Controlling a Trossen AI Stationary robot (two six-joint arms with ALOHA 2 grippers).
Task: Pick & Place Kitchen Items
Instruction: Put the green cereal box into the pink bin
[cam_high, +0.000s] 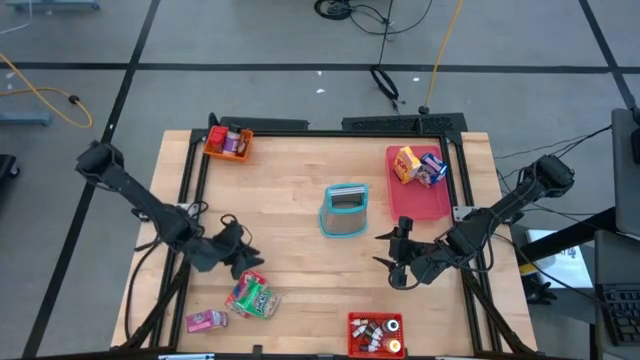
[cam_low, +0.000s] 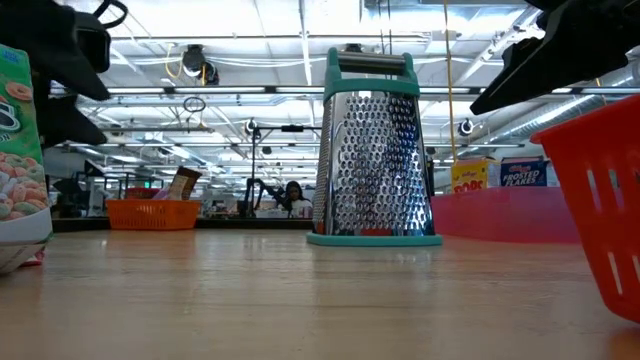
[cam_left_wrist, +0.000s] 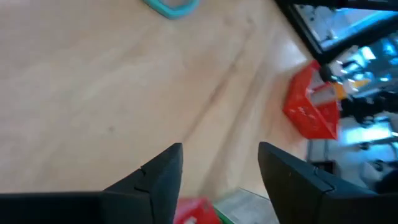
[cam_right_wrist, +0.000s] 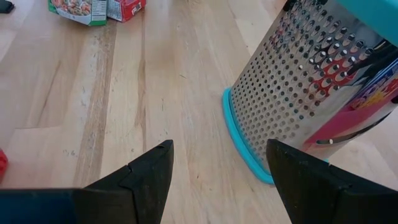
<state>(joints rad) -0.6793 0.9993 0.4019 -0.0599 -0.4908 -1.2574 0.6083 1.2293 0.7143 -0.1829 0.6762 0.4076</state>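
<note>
Well, the jaws of the left gripper (cam_high: 243, 253) stand apart with nothing between them, hanging low over the table (cam_high: 290, 200) in the lower left of the high view. Just below them in that frame lie a green and a red snack packet (cam_high: 252, 297), flat on the wood, and their corners peek up between the dark fingers (cam_left_wrist: 155, 180) in the left wrist view. One of them looks like the piece about to be taken: it lies just past the jaws toward the frame's bottom edge, its long axis seems to run slantwise from upper left to lower right, and the left arm is by far the nearer one. A smaller pink packet (cam_high: 206, 320) sits further down and to the left.

The right gripper (cam_high: 400, 262) hangs lower right of centre, jaws wide and empty, pointed toward the teal-framed grater (cam_high: 345, 210) that stands upright mid-table; its steel face fills the upper right of the right wrist view.

Outward from there: the pink tray (cam_high: 430, 205) in the upper right carries cereal boxes (cam_high: 420, 166), the orange bin (cam_high: 228, 143) sits at the upper left, and the red bin (cam_high: 376, 334) of small bottles at the bottom edge.

My guess is that the left jaws need to drop and turn across the packet's short side.
</note>
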